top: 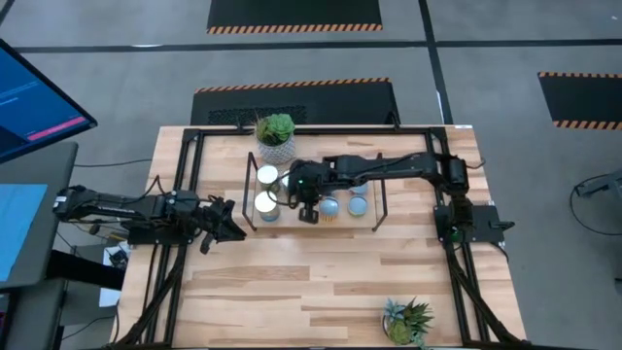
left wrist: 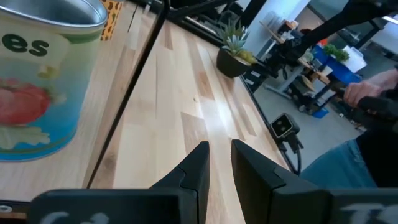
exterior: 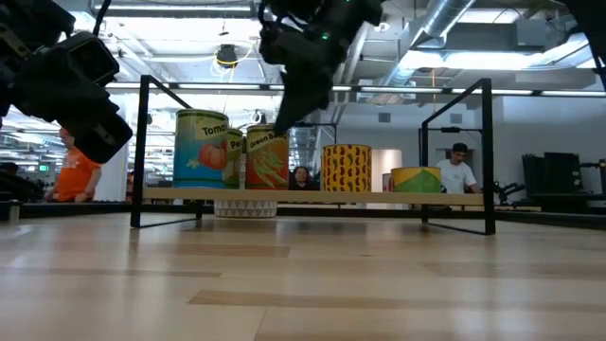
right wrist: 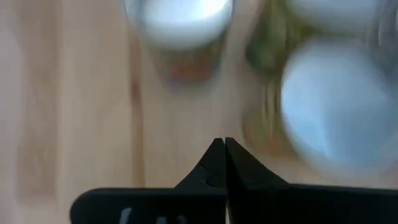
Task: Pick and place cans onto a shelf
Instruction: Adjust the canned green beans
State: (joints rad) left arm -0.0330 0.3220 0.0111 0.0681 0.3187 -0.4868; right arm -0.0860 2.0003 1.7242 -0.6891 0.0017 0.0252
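The shelf (top: 345,220) (exterior: 312,196) stands mid-table with several cans on it: a tomato can (exterior: 202,149) (left wrist: 43,81), a green-labelled can (exterior: 267,158), a yellow can (exterior: 346,168) and a short can (exterior: 417,178). My right gripper (top: 309,214) (right wrist: 221,144) is shut and empty. It slants down over the shelf, just above and between the cans, beside a white-topped can (right wrist: 177,18). My left gripper (top: 236,230) (left wrist: 219,155) hovers left of the shelf near the tomato can. Its fingers stand a narrow gap apart with nothing between them.
A white pot with a succulent (top: 276,136) stands at the shelf's far side. A spiky potted plant (top: 408,321) (left wrist: 233,53) sits at the near right. Bare wood lies in front of the shelf. People (exterior: 459,170) are in the room behind.
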